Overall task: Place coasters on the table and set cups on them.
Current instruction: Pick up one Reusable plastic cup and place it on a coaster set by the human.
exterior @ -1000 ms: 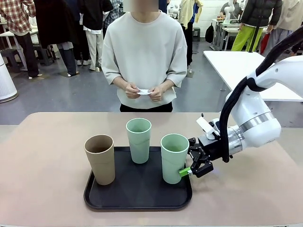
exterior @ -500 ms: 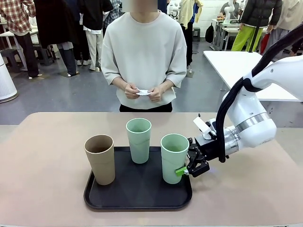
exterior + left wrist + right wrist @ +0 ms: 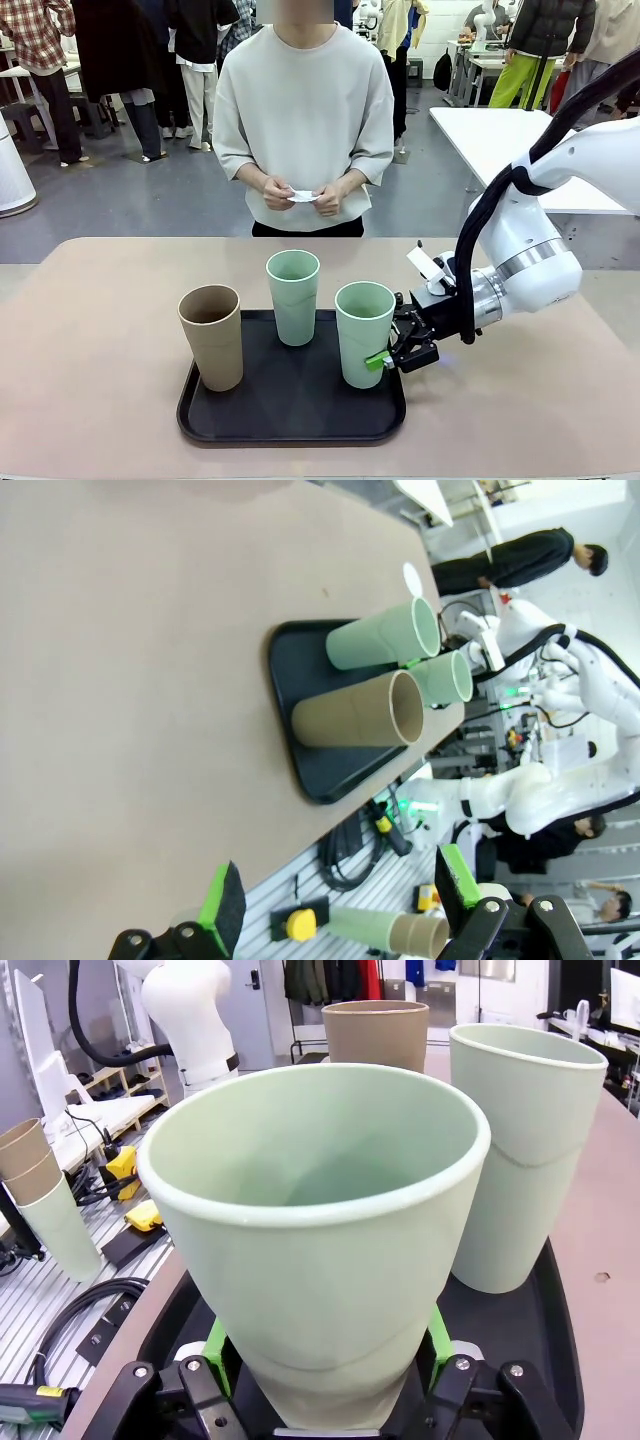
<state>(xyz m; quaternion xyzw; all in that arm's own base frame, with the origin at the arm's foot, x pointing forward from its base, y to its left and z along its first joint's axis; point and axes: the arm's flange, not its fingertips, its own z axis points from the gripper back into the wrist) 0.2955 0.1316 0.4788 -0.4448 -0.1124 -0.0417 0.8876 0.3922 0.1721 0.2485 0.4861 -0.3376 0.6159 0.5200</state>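
Note:
Three cups stand on a black tray (image 3: pixel 290 420) on the beige table (image 3: pixel 90 330): a tan one (image 3: pixel 211 335) at the left, a mint green one (image 3: pixel 293 295) at the back, another mint green one (image 3: pixel 364 330) at the right. My right gripper (image 3: pixel 385 358) is shut on the lower part of that right cup (image 3: pixel 320 1220), a green pad pressed against each side. In the left wrist view my left gripper (image 3: pixel 340 885) hangs open at the table's edge, well away from the tray (image 3: pixel 295 655). The person across the table holds a white coaster (image 3: pixel 303 195) in both hands.
A white rectangular table (image 3: pixel 490 130) stands behind at the right. Bare tabletop lies left of and behind the tray. The back mint cup (image 3: pixel 520 1160) stands behind and left of the gripped one, the tan cup farther left.
My right gripper has slid left against the right mint cup and closed on it. The cup has shifted slightly left. The other cups and the person have stayed put.

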